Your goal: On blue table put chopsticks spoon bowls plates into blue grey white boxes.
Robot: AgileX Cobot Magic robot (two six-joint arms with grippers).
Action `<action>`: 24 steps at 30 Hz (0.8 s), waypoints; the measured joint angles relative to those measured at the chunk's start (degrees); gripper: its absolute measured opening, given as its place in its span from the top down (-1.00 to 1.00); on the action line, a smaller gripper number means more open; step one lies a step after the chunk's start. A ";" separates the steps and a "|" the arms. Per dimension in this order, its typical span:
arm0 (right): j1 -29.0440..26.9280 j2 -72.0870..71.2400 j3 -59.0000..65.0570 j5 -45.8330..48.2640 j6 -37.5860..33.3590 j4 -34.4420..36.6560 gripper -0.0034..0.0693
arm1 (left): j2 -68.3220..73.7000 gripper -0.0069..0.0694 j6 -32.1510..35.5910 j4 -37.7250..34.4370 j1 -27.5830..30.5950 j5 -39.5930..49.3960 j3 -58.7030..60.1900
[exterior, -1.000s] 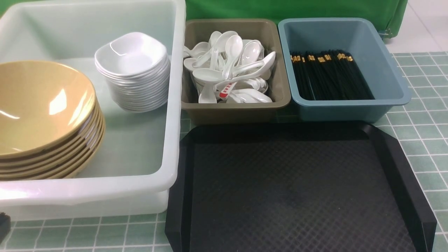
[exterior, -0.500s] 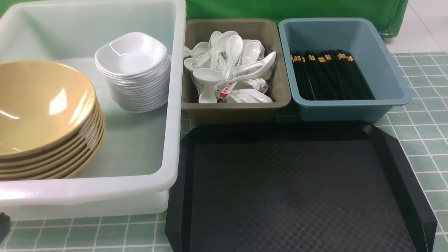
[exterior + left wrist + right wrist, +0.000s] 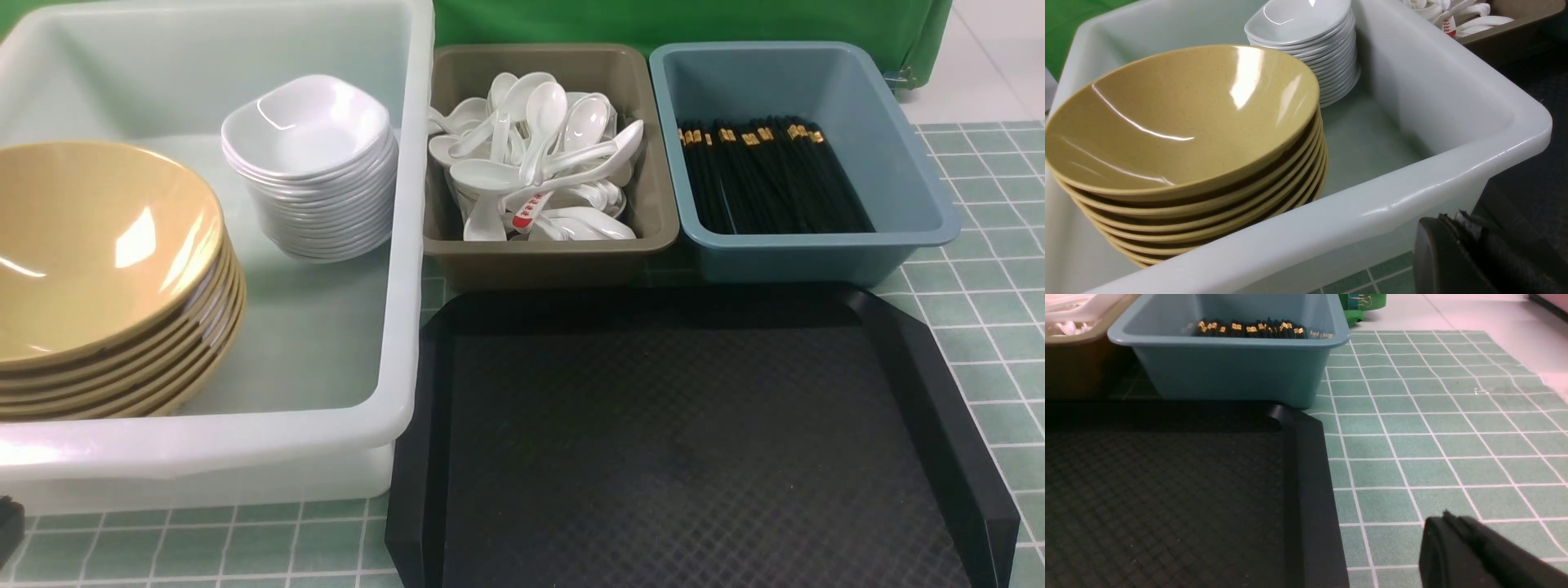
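A stack of yellow bowls [image 3: 98, 261] and a stack of white plates [image 3: 310, 163] stand in the white tub [image 3: 404, 245]. White spoons [image 3: 539, 155] fill the olive-grey box [image 3: 551, 257]. Black chopsticks [image 3: 767, 175] lie in the blue box [image 3: 816, 253]. My left gripper [image 3: 1453, 220] is shut and empty, by the tub's near wall [image 3: 1355, 204] beside the bowls [image 3: 1180, 122]. Only a black edge of the left gripper [image 3: 6, 523] shows in the front view. My right gripper [image 3: 1447, 518] is shut and empty over the blue table [image 3: 1433, 428], right of the tray.
A black textured tray [image 3: 694, 441] lies in front of the grey and blue boxes with nothing on it; its rim [image 3: 1306, 477] is just beside my right gripper. A spoon with red markings [image 3: 531, 206] lies among the spoons. Green cloth hangs behind the boxes.
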 joint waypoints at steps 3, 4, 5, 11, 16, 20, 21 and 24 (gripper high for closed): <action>0.00 0.00 0.00 0.00 0.00 0.00 0.81 | 0.00 0.83 0.00 0.00 0.00 0.00 0.00; 0.00 0.00 0.00 0.00 0.00 0.00 0.81 | 0.00 0.83 0.00 0.00 0.00 0.00 0.00; 0.00 0.00 0.00 0.00 0.00 0.00 0.81 | 0.00 0.83 0.00 0.00 0.00 0.00 0.00; 0.00 0.00 0.00 0.00 0.00 0.00 0.80 | 0.00 0.83 0.00 -0.42 0.00 0.00 0.06; 0.00 0.00 0.00 0.00 0.00 0.00 0.79 | -0.38 0.83 -2.22 -2.86 0.00 -10.84 5.08; 0.00 0.00 0.00 0.00 0.00 0.00 0.78 | -2.24 0.83 -6.99 0.31 -0.37 -28.60 13.00; 0.00 0.00 0.00 0.00 0.00 0.00 0.78 | -2.88 0.83 -8.31 1.52 -0.51 -31.99 14.74; 0.00 0.00 0.00 0.00 0.00 0.00 0.77 | -5.67 0.83 -17.64 8.49 -1.28 -46.74 23.89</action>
